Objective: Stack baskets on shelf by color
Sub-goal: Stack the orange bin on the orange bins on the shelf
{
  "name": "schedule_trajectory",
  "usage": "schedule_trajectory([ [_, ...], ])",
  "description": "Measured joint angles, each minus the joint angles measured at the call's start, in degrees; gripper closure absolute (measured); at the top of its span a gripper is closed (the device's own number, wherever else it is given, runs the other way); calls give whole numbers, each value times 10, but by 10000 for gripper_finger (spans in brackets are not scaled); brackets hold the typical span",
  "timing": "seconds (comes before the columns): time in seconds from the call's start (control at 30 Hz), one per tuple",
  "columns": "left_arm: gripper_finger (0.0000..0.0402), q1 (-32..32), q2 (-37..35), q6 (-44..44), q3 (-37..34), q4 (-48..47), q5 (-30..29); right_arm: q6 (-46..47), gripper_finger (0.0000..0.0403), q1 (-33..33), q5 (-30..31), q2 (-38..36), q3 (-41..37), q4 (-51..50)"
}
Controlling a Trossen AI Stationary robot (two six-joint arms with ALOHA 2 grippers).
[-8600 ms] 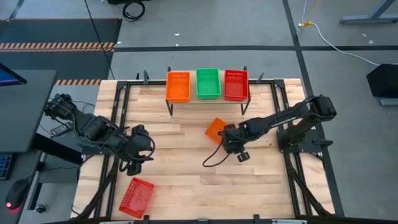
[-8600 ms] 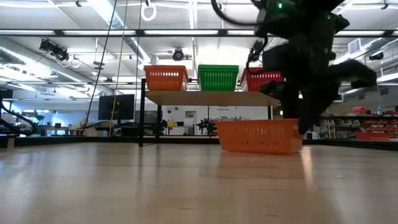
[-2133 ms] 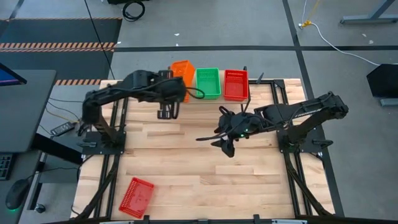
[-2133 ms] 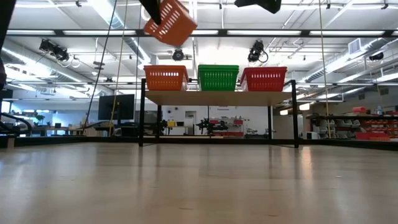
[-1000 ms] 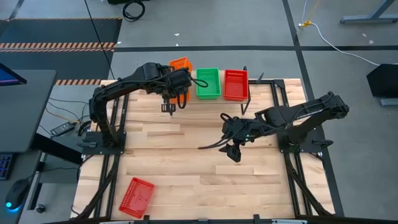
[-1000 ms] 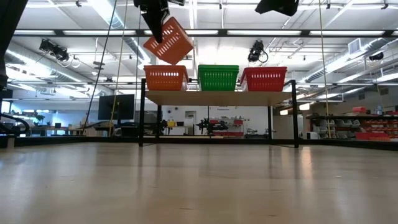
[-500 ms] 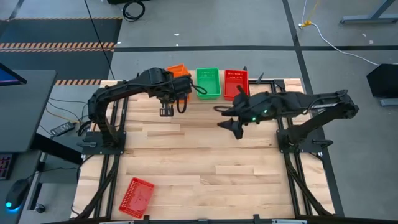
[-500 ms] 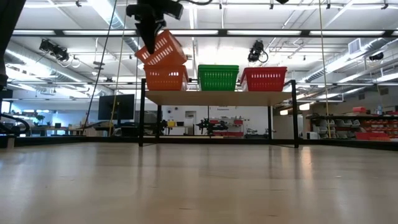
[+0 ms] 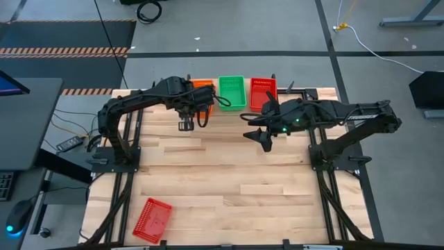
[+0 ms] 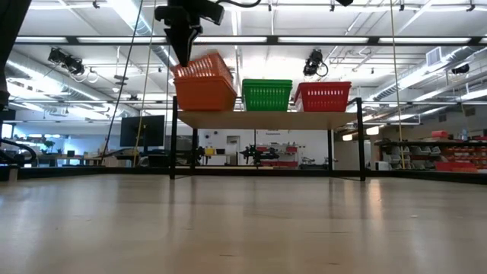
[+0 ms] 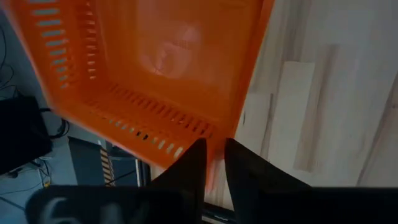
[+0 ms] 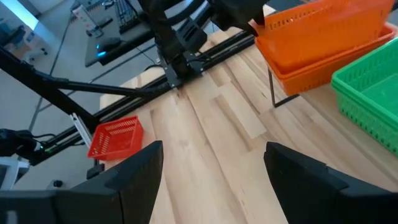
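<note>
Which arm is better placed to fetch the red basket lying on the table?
Probably left: the red basket lies on its side, though the right arm's open end effector hangs free. The left end effector is shut on the orange basket at the shelf.

A black cable (image 9: 147, 10) lies coiled, perhaps, on the grey floor (image 9: 229, 35).

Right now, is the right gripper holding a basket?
No: in the right wrist view its fingers stand wide apart with only the tabletop between them.
</note>
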Motion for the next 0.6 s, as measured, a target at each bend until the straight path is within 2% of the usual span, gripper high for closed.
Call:
schedule_trajectory([
  [0.43,317,10,0,15,0,7,-6,-6,120,0,-1,0,0,1],
  [0.5,319,10,0,19,0,8,17,-6,120,0,0,0,0,1],
  [0.6,322,6,0,20,0,19,100,-5,120,0,-1,0,0,1],
])
